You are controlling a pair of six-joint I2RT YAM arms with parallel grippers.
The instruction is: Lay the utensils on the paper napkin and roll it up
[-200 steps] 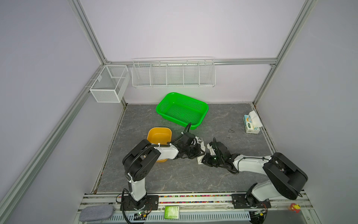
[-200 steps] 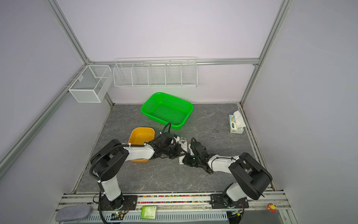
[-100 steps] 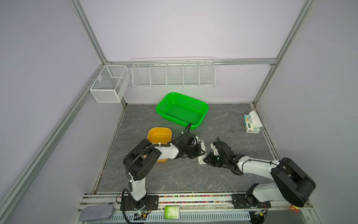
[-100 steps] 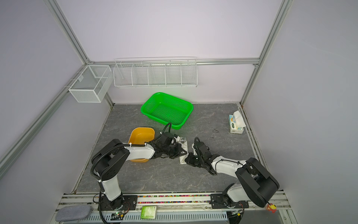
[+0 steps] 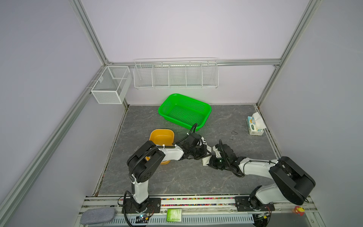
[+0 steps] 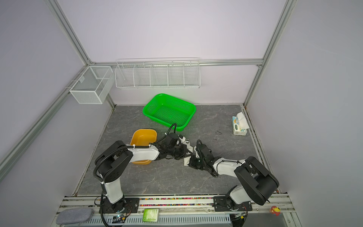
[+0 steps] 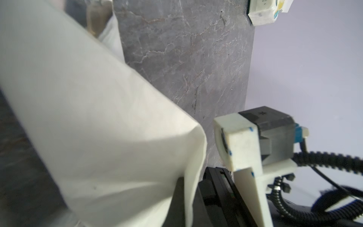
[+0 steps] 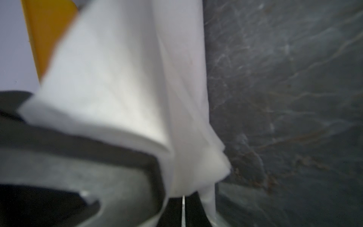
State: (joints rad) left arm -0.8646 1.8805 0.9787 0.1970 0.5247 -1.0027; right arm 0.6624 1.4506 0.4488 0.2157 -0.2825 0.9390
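The white paper napkin (image 5: 206, 160) (image 6: 186, 161) lies bunched and folded over mid-table, between my two grippers. A shiny tip of the utensils (image 6: 186, 140) pokes out at its far end; the rest of them is hidden inside. My left gripper (image 5: 200, 153) (image 6: 180, 155) is shut on a napkin edge, and in the left wrist view the napkin (image 7: 98, 118) drapes from the gripper (image 7: 188, 196). My right gripper (image 5: 213, 161) (image 6: 193, 160) is shut on the near end; in the right wrist view the napkin's (image 8: 121, 88) layers run into the gripper (image 8: 182, 196).
A yellow bowl (image 5: 162, 137) sits under the left arm. A green basket (image 5: 184, 111) stands behind the grippers. A tissue pack (image 5: 255, 125) lies at the right edge. White wire racks (image 5: 175, 73) hang on the back wall.
The right arm's elbow has shifted only slightly while its gripper stayed on the napkin. The left arm has barely moved.
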